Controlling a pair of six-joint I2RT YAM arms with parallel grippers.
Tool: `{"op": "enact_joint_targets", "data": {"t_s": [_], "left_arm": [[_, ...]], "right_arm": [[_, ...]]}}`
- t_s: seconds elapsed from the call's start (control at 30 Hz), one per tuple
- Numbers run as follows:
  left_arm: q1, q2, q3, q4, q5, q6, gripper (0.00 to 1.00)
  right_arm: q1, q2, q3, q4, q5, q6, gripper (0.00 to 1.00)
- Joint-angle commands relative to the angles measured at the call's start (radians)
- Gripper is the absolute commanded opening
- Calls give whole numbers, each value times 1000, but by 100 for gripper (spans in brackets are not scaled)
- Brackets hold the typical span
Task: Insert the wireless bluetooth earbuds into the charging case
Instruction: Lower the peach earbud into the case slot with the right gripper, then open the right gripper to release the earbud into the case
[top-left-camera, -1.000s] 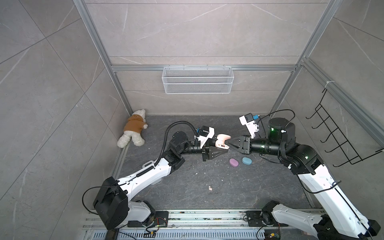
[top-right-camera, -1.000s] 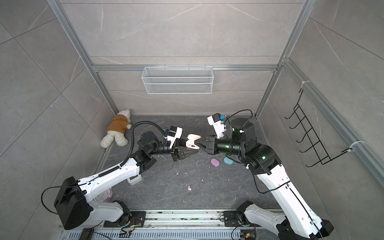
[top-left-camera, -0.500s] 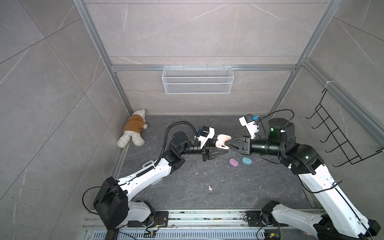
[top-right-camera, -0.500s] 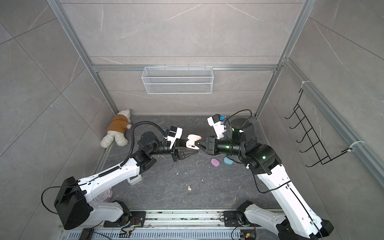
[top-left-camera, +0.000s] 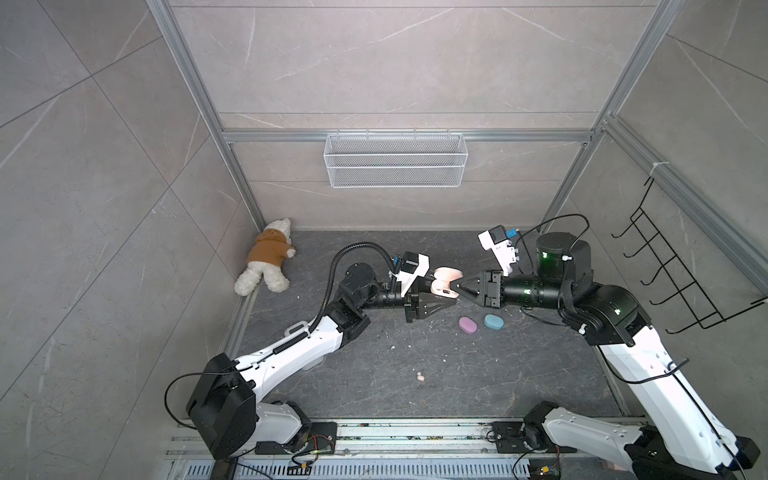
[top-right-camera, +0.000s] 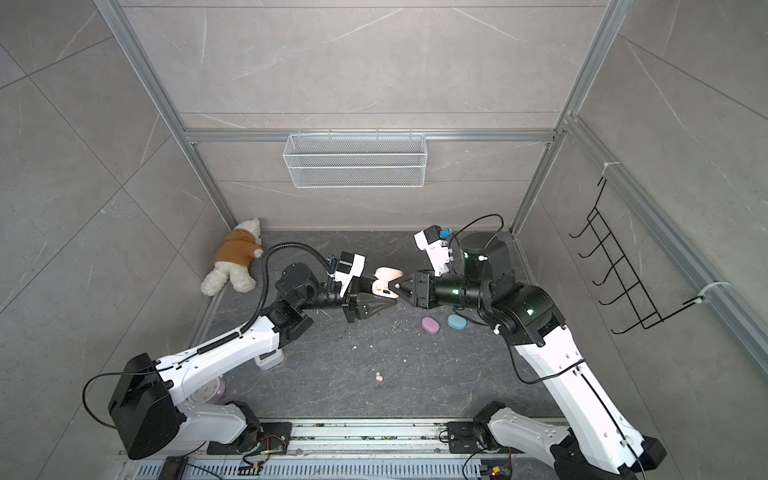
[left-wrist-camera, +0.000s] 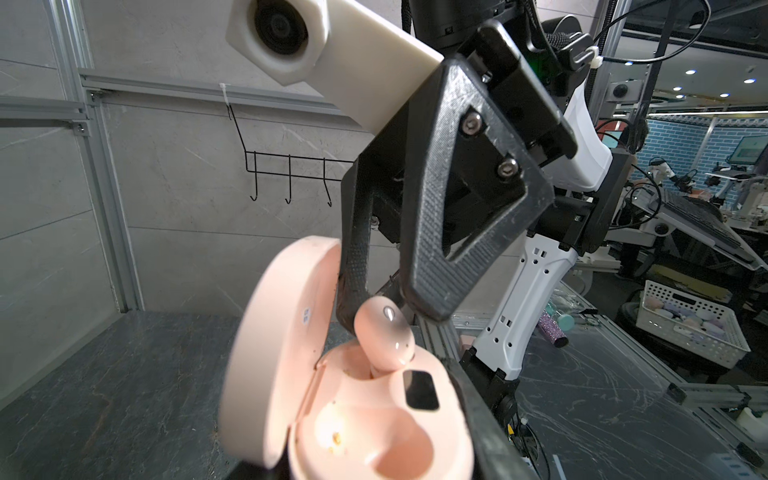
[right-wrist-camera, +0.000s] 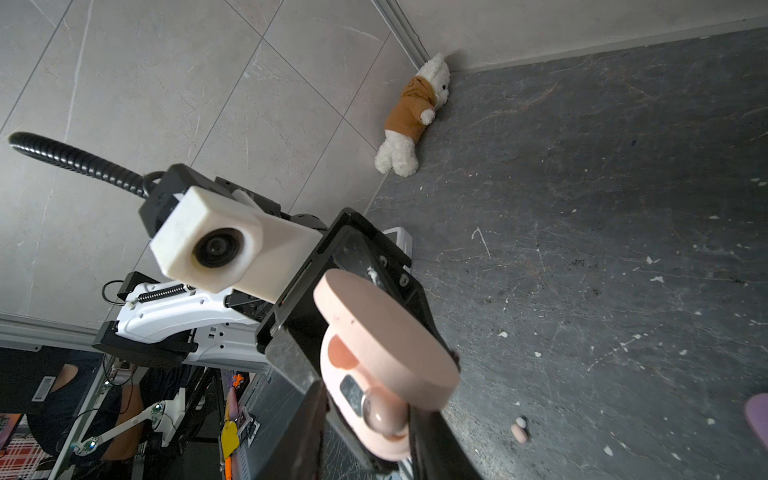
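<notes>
While the left gripper clamps the charging case mid-frame, an earbud seats.
Right gripper jaws stand slightly apart astride it, likely to free it.

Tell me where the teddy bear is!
In both top views the teddy bear lies in the far left corner of the dark floor, against the wall, left of the left arm.

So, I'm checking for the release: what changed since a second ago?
The right pincer has eased open around the peach earbud, which rests tilted in a socket of the charging case. Neither arm visibly travelled. The left pincer still clamps the case; the loose bud, lilac case and blue case lie as before.
</notes>
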Motion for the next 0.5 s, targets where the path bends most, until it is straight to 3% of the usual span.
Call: {"op": "enact_joint_targets", "data": {"t_s": [0.0, 0.2, 0.47], "left_arm": [[-14, -24, 40, 35, 34, 10, 1], [-17, -25, 41, 26, 35, 14, 1], [-20, -24, 41, 27, 36, 16, 1]], "right_arm": [[-3, 15, 37, -15, 15, -18, 39], [-2, 34, 69, -37, 29, -27, 43], [-2, 44, 90, -46, 24, -30, 58]]}}
